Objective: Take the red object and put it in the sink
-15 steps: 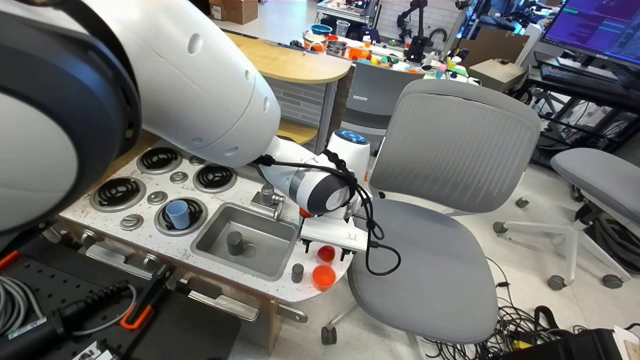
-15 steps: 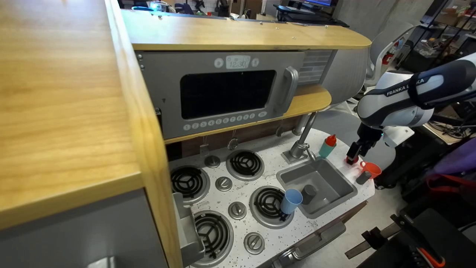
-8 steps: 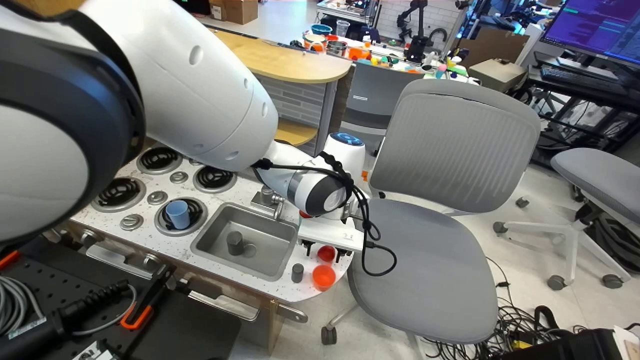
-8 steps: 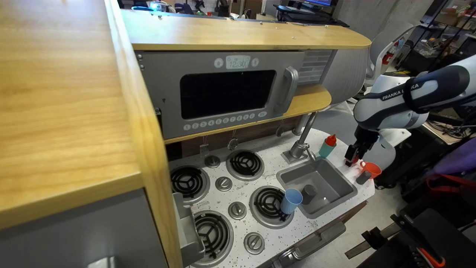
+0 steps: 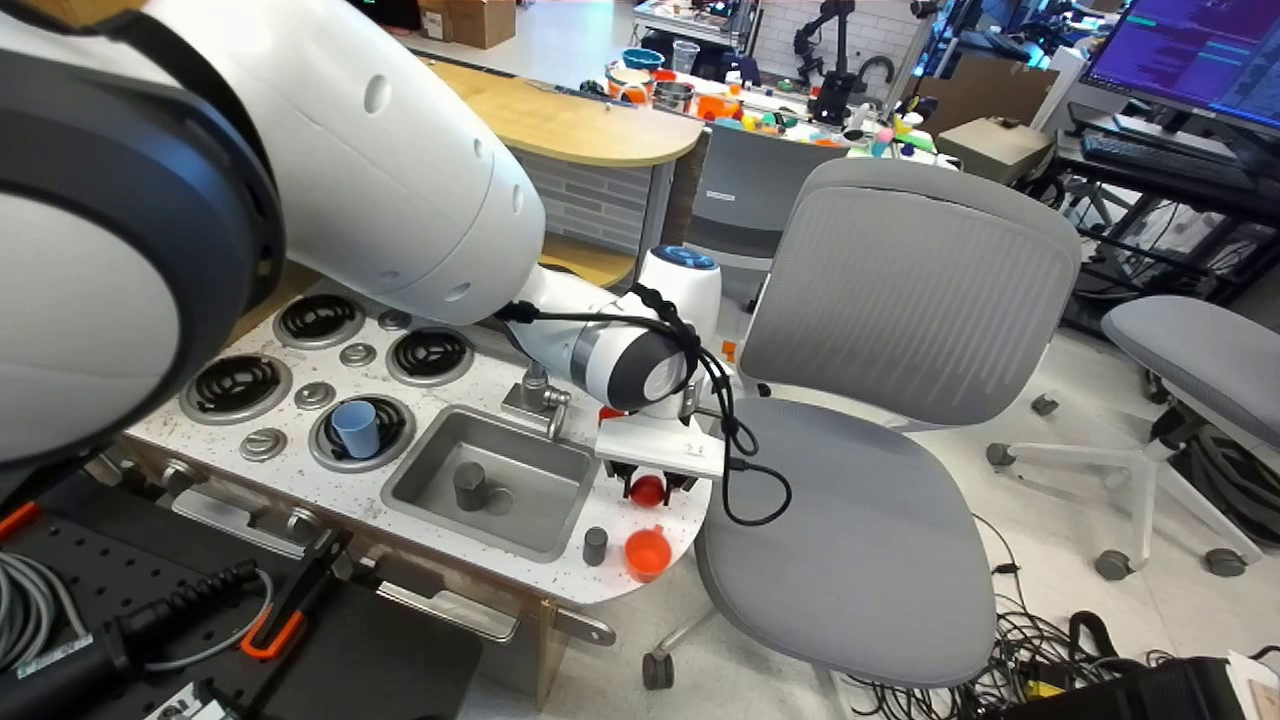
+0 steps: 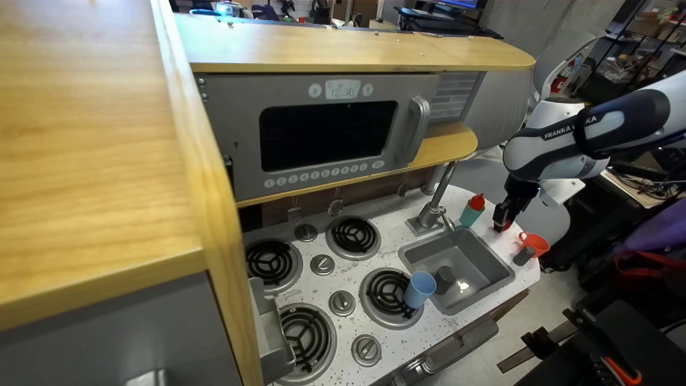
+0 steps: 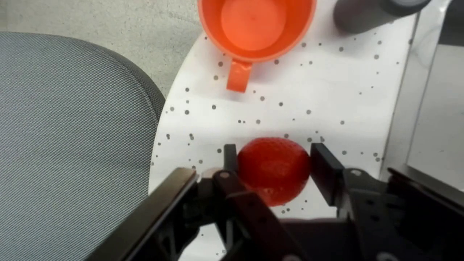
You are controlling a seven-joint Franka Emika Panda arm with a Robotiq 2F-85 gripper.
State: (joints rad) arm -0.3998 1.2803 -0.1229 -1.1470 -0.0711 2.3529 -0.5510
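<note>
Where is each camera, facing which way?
In an exterior view: high, facing down at the speckled white counter; bulky white arm at picture left.
In an exterior view: high, facing over a tan wooden cabinet toward the boxy grey microwave; arm at picture right.
Wrist view: on the wrist, facing down at a round red object between dark jaws.
Both exterior views share the rectangular grey metal sink.

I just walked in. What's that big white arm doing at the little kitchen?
A robot arm has its fingers against both sides of a red object at the rounded end of a toy-kitchen counter. The job is to put it in the sink, which isn't done yet. Whether it is off the counter is hard to tell. An orange cup stands nearby.
</note>
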